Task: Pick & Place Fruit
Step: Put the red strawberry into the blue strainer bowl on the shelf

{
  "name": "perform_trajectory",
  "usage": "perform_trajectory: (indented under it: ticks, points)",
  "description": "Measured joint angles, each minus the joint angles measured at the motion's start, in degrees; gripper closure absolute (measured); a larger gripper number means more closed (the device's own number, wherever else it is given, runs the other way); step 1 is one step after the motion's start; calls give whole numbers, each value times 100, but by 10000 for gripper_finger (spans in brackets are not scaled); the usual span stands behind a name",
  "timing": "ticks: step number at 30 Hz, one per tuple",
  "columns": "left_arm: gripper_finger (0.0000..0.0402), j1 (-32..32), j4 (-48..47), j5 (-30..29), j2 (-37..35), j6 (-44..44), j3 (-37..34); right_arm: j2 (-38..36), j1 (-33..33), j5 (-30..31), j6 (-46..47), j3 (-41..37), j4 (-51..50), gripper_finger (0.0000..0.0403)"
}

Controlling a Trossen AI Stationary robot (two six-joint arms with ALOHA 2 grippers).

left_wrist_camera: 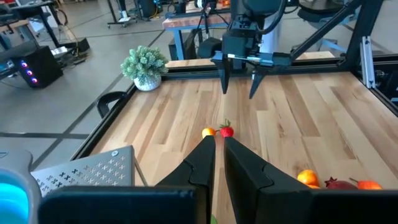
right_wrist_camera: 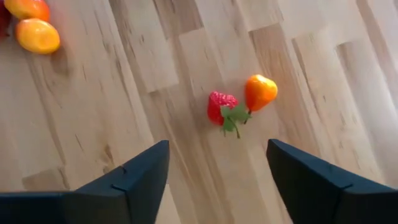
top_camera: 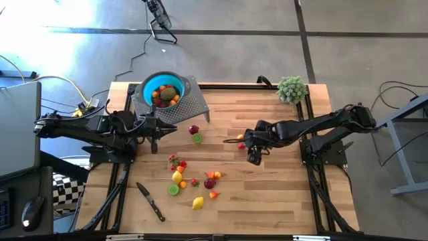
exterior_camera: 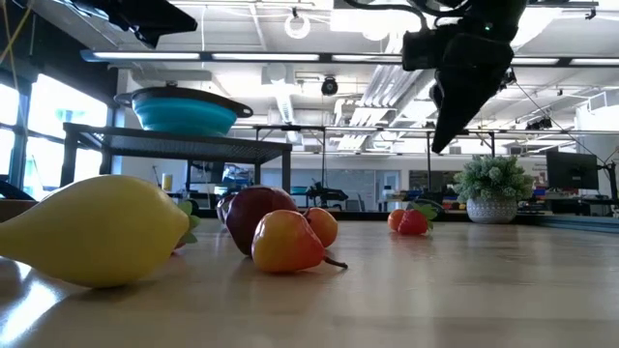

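The right arm reaches in over the middle of the wooden table (top_camera: 267, 194), bent down at the wrist. Its right tool (top_camera: 253, 158) hangs above the wood with its two fingers apart and nothing between them. Just past it lie a red strawberry (right_wrist_camera: 219, 106) and a small orange fruit (right_wrist_camera: 260, 91), touching each other.

The left arm stretches out high along the left side. Its left tool (top_camera: 155, 133) has its fingers together and holds nothing.

From above, many little fruits (top_camera: 190, 179) lie scattered on the table near the front, and more sit in the teal bowl (top_camera: 148, 85) on a grey stand. The view at table height shows a big yellow lemon (exterior_camera: 97, 230) up close. The left wrist view shows the right tool's open fingers from the front.
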Motion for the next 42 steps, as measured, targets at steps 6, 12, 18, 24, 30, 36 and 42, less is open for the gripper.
perform_trajectory:
  ticks: [6,12,18,24,30,36,42]
  points:
    - [373,0,-108,0,0,-4,0,0,-39,21,-53,-247,109,167]
    - [373,0,-159,0,0,-5,0,0,-61,50,-58,-753,641,163]
    - [373,0,-159,2,0,-7,0,2,-104,464,-99,-1302,1411,166]
    - [373,0,-159,2,0,-10,0,2,-202,478,-162,-1688,2205,167]
    - [373,0,-159,2,2,-10,0,2,-205,496,-158,-1956,2657,167]
    - [373,2,-159,2,2,-12,0,4,-205,557,-140,-2204,3136,167]
    - [373,2,-159,2,2,-23,0,4,-205,760,-140,-2273,3219,167]
